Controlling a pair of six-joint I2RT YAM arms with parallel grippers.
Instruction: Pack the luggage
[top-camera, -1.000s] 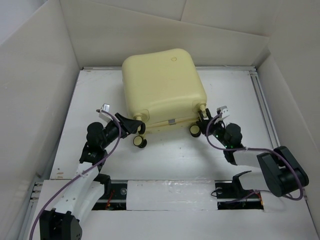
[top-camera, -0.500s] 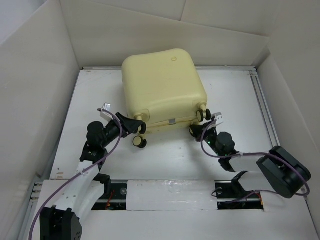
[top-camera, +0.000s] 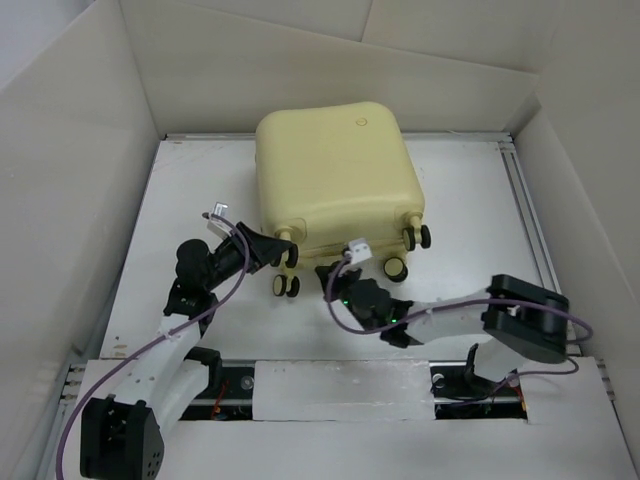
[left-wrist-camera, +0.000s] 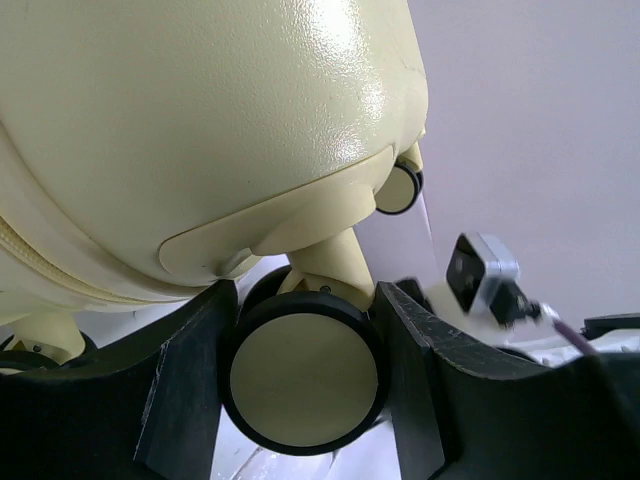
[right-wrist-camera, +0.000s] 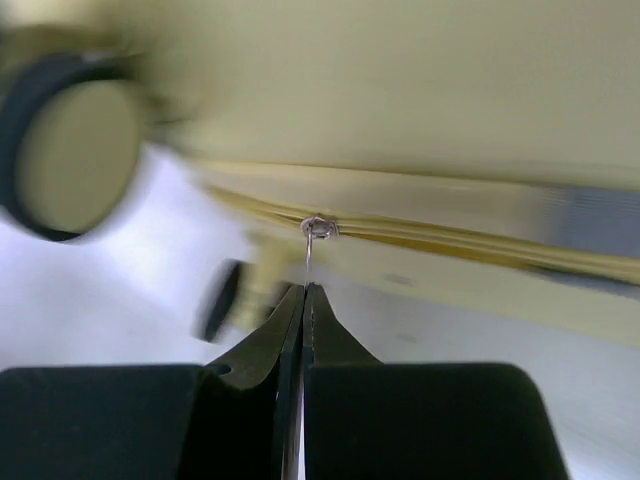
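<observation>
- White table (top-camera: 460, 200) walled with pale card.
- Luggage (top-camera: 338, 180) lies shut at far centre; its contents are hidden.
- Left gripper (left-wrist-camera: 305, 372) clamps a near-left wheel (left-wrist-camera: 300, 385).
- Right gripper (right-wrist-camera: 303, 292), pressed closed, meets the zip pull (right-wrist-camera: 316, 229); hold unclear.
- Likely only zipping remains.

A white tabletop (top-camera: 470, 200) is boxed in by plain off-white panels: a left wall (top-camera: 70, 180), a far wall (top-camera: 300, 60) with a slanting crease, and a right wall (top-camera: 590, 170). A metal rail (top-camera: 528, 215) runs along the tabletop's right edge. Along the near edge lies a white-wrapped strip (top-camera: 340, 385). The light is soft and even, with faint shadows.
</observation>
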